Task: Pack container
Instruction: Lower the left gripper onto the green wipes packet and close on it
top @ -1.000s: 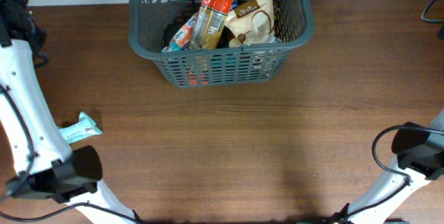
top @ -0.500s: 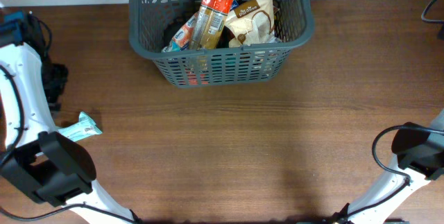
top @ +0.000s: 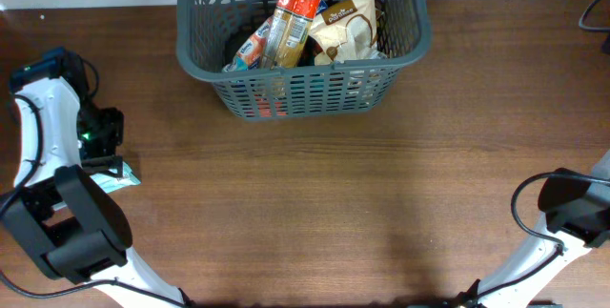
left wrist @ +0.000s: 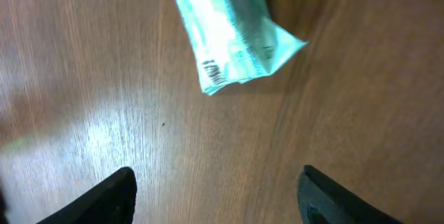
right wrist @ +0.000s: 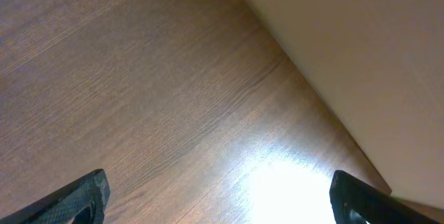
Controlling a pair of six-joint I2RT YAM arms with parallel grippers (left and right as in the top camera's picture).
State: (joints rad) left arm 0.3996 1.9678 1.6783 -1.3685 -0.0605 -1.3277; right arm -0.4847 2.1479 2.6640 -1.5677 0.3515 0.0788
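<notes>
Left hand (left wrist: 215, 200) hangs over the table (left wrist: 104, 99) with its two fingers apart and nothing between them. Just to the near left of it lies a small teal packet (left wrist: 229, 33), flat on the wood and a bit slanted. It is the only packet out on the table, near the left side. The container (top: 195, 60) sits well away, at the far middle of the table. It has packets in it, like an orange-topped packet (top: 291, 17) and a tan bag (top: 348, 22).

I think the step now is to pick up the teal packet. To do it well, the hand should move back and left until the packet is right between the fingers. Then it should turn so the fingers close across the narrow side, go down to the wood and squeeze softly. The packet looks flat and slippery, so it could slide away. Right hand (right wrist: 218, 200) is wide open over bare table, holding nothing.
</notes>
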